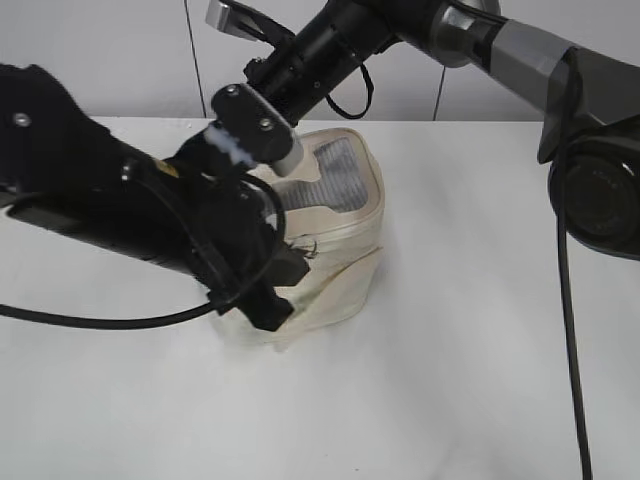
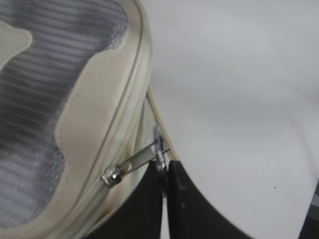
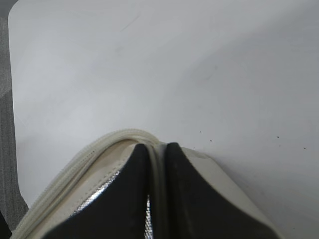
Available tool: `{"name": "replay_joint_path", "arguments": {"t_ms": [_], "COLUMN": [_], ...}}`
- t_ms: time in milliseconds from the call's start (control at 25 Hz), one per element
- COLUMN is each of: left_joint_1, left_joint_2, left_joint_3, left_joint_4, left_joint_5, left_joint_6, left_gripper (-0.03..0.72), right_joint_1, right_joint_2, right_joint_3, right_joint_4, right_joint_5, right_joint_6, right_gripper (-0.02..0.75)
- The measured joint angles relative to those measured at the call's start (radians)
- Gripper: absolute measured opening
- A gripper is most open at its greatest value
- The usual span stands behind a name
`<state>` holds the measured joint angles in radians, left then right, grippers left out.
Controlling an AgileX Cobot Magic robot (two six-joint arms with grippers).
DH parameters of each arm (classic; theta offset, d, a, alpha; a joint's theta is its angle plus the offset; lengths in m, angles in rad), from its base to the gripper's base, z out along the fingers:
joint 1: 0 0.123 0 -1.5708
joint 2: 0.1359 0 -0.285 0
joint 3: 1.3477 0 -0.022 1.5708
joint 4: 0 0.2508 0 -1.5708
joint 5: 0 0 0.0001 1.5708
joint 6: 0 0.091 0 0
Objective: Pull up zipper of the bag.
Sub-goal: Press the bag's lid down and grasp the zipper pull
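So the zipper pull [image 2: 144, 155] is the whole story here: in the left wrist view it's a little metal tab sticking out from the slider [image 2: 110, 177] on the seam of the cream bag [image 1: 335, 225], and the left gripper [image 2: 164, 172] has its two black fingers [image 2: 192, 209] pressed together right on the tab's outer end, so it's closed down on the pull with basically no gap. The bag itself sits around the middle of the white table [image 1: 450, 380], a small boxy pouch with a grey mesh panel [image 1: 335, 175] on its upper face, and the zipper track [image 2: 119, 129] runs around the edge of that face. The right gripper [image 3: 157, 159] comes in from the far side and is pinched nearly shut on the bag's top rim [image 3: 119, 137], with a thin strip of cream fabric squeezed between its fingers, so it looks like it's anchoring the bag. My read is that the grab step is done and the actual pull is what's in hand. How much of the track is already closed I can't tell from these views. Next move probably calls for opening both grippers to let go of the tab and the bag.
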<state>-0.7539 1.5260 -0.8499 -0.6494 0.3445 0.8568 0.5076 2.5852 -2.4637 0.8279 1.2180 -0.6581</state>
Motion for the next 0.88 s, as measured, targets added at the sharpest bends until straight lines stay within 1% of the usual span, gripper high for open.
{"name": "replay_joint_path", "arguments": {"t_ms": [280,400,480,520,560,600,640,720,880], "left_joint_1": [-0.043,-0.044,-0.034,-0.025,-0.017,-0.006,0.007,0.041,0.136], "left_joint_2": [0.123,0.132,0.132,0.132,0.131,0.126,0.12,0.084,-0.047], "left_joint_3": [-0.133,-0.147,-0.149,-0.15,-0.153,-0.154,-0.151,-0.129,-0.042], "left_joint_4": [-0.021,-0.022,-0.027,-0.031,-0.036,-0.04,-0.044,-0.047,-0.047], "left_joint_5": [-0.008,0.013,0.072,0.117,0.168,0.204,0.232,0.254,0.229], "left_joint_6": [0.0,0.0,0.0,0.0,-0.002,-0.009,-0.019,-0.039,-0.065], "left_gripper": [-0.008,-0.006,0.021,0.058,0.106,0.155,0.187,0.226,0.244], "right_joint_1": [0.0,0.0,-0.004,-0.005,-0.009,-0.015,-0.023,-0.05,-0.145], "right_joint_2": [0.0,0.0,0.0,0.0,0.0,0.0,-0.001,-0.007,-0.038], "right_joint_3": [0.0,0.0,0.0,0.0,0.0,0.0,0.0,0.0,0.001], "right_joint_4": [0.002,0.002,0.002,0.002,0.002,0.006,0.01,0.01,0.005], "right_joint_5": [-0.001,-0.001,-0.001,-0.001,-0.001,-0.001,-0.004,-0.003,-0.002], "right_joint_6": [0.003,0.007,0.023,0.031,0.037,0.044,0.051,0.082,0.14], "right_gripper": [0.081,0.081,0.081,0.091,0.126,0.183,0.248,0.316,0.319]}}
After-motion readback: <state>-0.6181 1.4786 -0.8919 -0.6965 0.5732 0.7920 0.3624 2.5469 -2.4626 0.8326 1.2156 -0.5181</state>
